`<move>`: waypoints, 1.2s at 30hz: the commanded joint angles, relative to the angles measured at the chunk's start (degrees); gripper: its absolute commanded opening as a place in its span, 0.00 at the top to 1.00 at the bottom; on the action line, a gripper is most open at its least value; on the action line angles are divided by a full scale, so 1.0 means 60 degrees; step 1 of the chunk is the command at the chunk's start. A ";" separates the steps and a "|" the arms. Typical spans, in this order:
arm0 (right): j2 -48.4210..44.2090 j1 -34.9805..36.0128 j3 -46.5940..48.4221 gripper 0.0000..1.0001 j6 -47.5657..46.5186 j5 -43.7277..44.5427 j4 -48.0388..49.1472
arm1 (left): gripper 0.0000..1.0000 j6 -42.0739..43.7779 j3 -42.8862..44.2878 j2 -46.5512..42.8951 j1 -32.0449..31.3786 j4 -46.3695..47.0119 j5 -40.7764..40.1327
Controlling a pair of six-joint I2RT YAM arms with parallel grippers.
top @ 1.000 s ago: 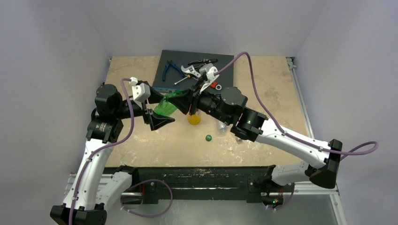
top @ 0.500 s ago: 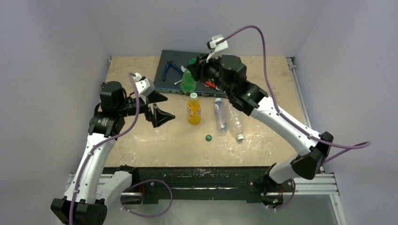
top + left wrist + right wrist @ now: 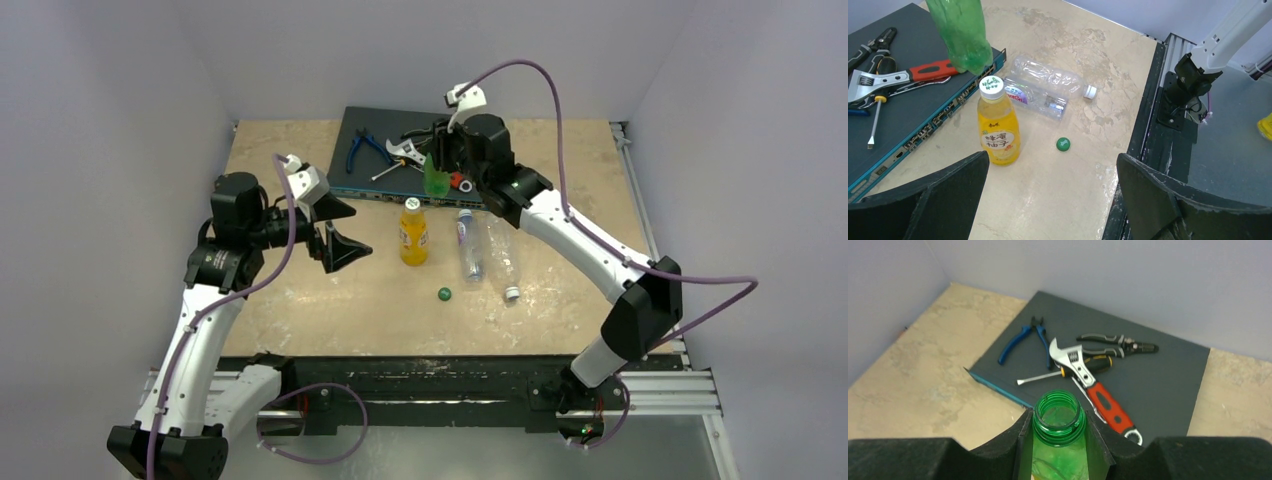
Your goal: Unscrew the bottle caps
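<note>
My right gripper (image 3: pixel 440 168) is shut on the neck of the green bottle (image 3: pixel 436 180) and holds it in the air over the front edge of the dark slab. The bottle's mouth is open and capless in the right wrist view (image 3: pixel 1058 415). The dark green cap (image 3: pixel 444 294) lies loose on the table. The orange-yellow bottle (image 3: pixel 413 236) stands upright with its white cap (image 3: pixel 991 86) on. The blue-labelled clear bottle (image 3: pixel 468 246) and the larger clear bottle (image 3: pixel 503 260) lie side by side, the larger with its white cap (image 3: pixel 1090 91) on. My left gripper (image 3: pixel 335 228) is open and empty, left of the orange bottle.
A dark grey slab (image 3: pixel 480 130) at the back holds blue pliers (image 3: pixel 365 148), a red-handled wrench (image 3: pixel 1088 380), a screwdriver and other pliers. Walls close the left, back and right sides. The black rail runs along the near table edge (image 3: pixel 1148 125).
My right arm has carried the green bottle from above the table's middle, near the left gripper, back and down over the slab. The left gripper has drawn back a little and stays open.
</note>
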 commanded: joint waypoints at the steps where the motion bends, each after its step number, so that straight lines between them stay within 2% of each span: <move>1: 0.0333 -0.0042 -0.0547 0.94 -0.0107 0.0085 0.0619 | 0.00 0.0293 0.0458 -0.0078 -0.0013 0.0005 0.0065; 8: 0.1219 -0.0042 -0.0777 0.96 -0.0043 0.0116 0.1205 | 0.00 0.0289 0.0530 -0.0082 -0.0013 0.0056 0.0168; 23: 0.1442 -0.0022 -0.3492 1.00 -0.0667 0.1201 0.5212 | 0.00 0.0309 0.0712 -0.0079 -0.0013 0.0081 0.0299; 36: 0.2080 0.0459 -0.3956 1.00 -0.0877 0.1589 0.6218 | 0.00 0.0251 0.0657 -0.0075 -0.0013 0.0344 0.0376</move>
